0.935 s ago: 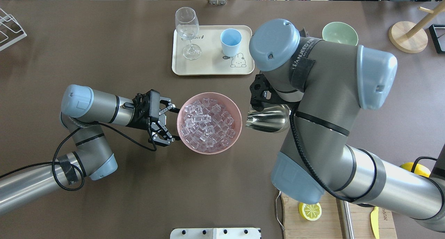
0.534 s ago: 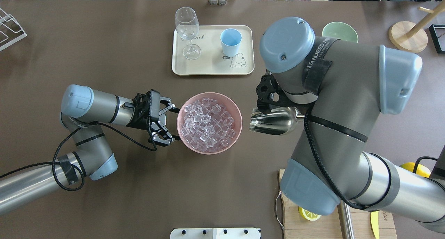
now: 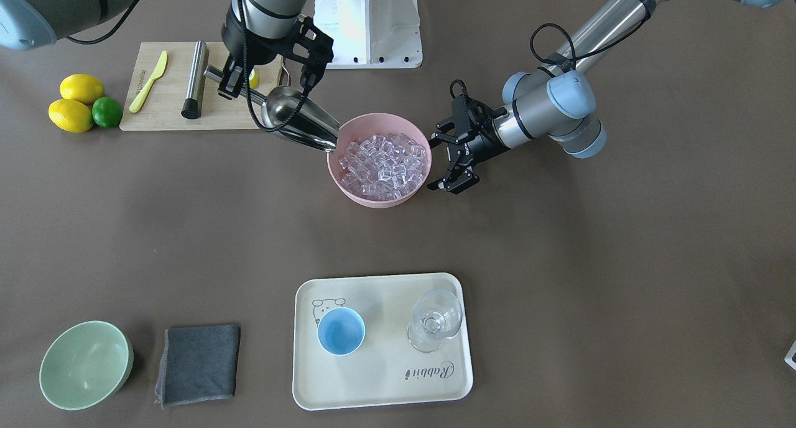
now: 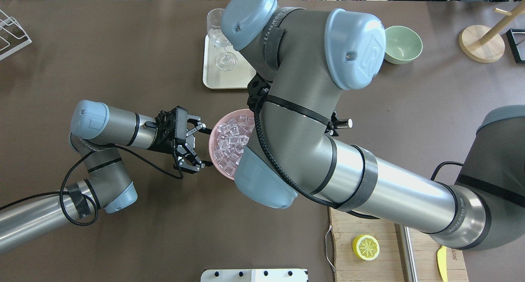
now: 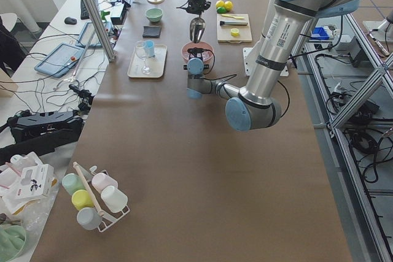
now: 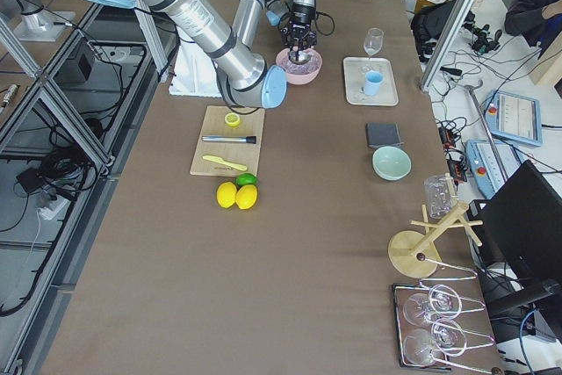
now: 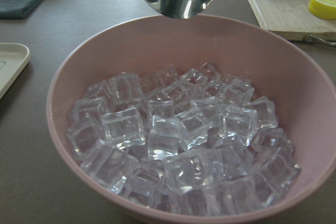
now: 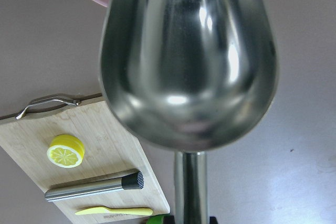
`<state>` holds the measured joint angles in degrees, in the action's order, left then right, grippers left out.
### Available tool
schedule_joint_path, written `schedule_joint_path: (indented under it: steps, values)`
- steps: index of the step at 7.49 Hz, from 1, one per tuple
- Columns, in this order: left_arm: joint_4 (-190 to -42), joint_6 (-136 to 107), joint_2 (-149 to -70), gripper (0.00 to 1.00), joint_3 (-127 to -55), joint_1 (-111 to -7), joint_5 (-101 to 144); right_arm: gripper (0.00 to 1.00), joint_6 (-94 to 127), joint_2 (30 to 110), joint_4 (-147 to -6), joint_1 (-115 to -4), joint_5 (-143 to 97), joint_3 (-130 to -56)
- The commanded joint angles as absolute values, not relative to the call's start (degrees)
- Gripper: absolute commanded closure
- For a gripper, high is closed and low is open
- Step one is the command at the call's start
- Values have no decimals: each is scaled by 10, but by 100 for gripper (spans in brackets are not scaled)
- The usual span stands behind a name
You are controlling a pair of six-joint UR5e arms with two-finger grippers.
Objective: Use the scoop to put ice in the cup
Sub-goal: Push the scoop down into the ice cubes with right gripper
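Observation:
The ice (image 3: 385,163) fills a pink bowl (image 3: 354,195) at mid-table; it also shows in the overhead view (image 4: 231,142) and the left wrist view (image 7: 178,129). My right gripper (image 3: 239,87) is shut on the rod handle of the steel scoop (image 3: 298,122). The scoop tilts down with its tip at the bowl's rim. Its trough (image 8: 189,56) is empty. My left gripper (image 4: 197,146) is open, its fingers just outside the bowl's rim. The light-blue cup (image 3: 341,331) stands upright on a cream tray (image 3: 385,378); my right arm hides it in the overhead view.
A clear stemmed glass (image 3: 435,319) stands on the tray beside the cup. A pale green bowl (image 3: 84,364) and a grey cloth (image 3: 198,362) lie near the tray. A cutting board (image 3: 161,114) holds a steel cylinder (image 3: 194,79) and a yellow knife (image 3: 148,81); lemons (image 3: 74,101) lie beside it.
My right arm has swung left over the pink bowl, bringing the scoop's tip from beside the bowl to its rim. It now covers the cup in the overhead view. The left arm has not moved.

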<state>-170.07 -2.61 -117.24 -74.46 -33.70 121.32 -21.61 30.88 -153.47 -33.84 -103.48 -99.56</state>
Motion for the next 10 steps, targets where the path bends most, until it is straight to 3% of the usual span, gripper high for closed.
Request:
schedule_joint_path:
  steps: [1, 3, 10]
  values:
    - [-1700, -25, -1162, 2, -751, -338, 1217, 100, -216, 293, -1543, -338, -1042, -937]
    - [-1700, -25, -1155, 2, -752, -340, 1217, 100, -218, 290, -1542, -338, -1054, -900]
    - [-1701, -25, -1158, 2, -752, -340, 1215, 100, -164, 294, -1472, -338, -1105, -901]
